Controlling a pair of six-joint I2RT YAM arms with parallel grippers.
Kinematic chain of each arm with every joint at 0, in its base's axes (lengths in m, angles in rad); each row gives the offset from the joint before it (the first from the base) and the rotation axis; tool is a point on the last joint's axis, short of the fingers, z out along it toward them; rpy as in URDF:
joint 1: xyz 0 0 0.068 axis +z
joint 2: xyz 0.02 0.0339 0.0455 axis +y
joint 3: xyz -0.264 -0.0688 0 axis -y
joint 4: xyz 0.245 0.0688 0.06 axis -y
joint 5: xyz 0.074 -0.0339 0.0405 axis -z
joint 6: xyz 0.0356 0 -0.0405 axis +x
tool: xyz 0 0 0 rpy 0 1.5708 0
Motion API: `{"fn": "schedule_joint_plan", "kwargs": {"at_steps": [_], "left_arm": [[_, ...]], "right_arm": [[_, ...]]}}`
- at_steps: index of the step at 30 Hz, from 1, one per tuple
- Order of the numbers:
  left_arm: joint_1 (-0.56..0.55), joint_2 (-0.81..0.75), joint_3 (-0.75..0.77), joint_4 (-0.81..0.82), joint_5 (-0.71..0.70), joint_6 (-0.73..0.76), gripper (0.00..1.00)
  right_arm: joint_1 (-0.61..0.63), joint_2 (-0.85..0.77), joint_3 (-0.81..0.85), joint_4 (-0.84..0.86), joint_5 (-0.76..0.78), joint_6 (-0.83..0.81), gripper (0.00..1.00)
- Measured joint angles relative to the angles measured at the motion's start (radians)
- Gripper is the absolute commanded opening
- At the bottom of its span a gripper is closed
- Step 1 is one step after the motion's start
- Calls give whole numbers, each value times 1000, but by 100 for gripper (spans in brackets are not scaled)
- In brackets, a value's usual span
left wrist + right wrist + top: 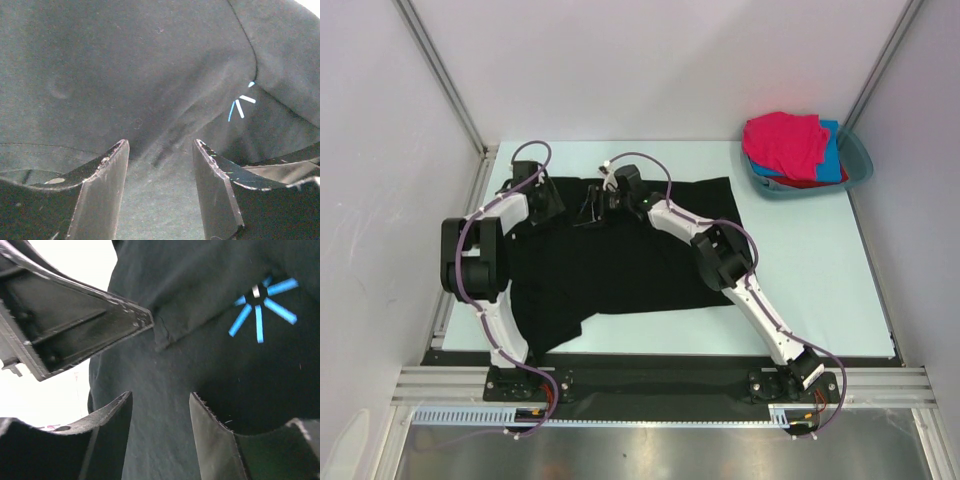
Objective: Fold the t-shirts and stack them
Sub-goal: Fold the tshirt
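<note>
I find the black shirt (640, 260) spread flat across the middle of the table (810, 270), with its long edges running from 9 to 3 o'clock and one flap hanging out toward 7 o'clock near the left arm's base. A small blue starburst print (260, 305) shows on the cloth; in the left wrist view only a few of its strokes appear beside a fold. The left gripper (546, 196) sits over the shirt's far corner at about 10 o'clock from the shirt's middle. In its own camera the left gripper (160, 185) has its jaws apart, with black cloth filling the gap and lying beneath the fingers (102, 190). I cannot tell whether the tips touch the cloth. The right gripper (592, 208) is at the shirt's far edge, at about 11 o'clock from the middle and just beside the left one. In its wrist view the right gripper (160, 432) also stands with its jaws apart over a seam of the black shirt, nothing clamped, and pale table shows at 9 o'clock past the cloth's edge. Well apart, at 2 o'clock in the table's far right corner, the basin (865, 165) holds the others: the pink shirt (785, 140) crumpled on top, the blue shirt (834, 160) under it, and the red shirt (807, 183) showing only as a strip at the bottom.
</note>
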Motion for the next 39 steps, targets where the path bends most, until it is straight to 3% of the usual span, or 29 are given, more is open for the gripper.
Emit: {"fn": "schedule_joint_plan", "kwargs": {"at_steps": [9, 20, 23, 31, 39], "left_arm": [[-2, -3, -29, 73, -6, -8, 57], [-114, -131, -49, 90, 4, -13, 58], [-138, -151, -49, 97, -13, -3, 53], [-182, -74, -32, 43, -193, 90, 51], [-285, 0, -13, 10, -431, 319, 55]], "right_arm": [[7, 5, 14, -20, 30, -114, 54], [-2, -257, -242, -176, 267, -361, 57], [-21, -337, -303, -203, 320, -399, 57], [-85, -631, -536, -250, 424, -468, 61], [-168, -877, -663, -248, 448, -499, 64]]}}
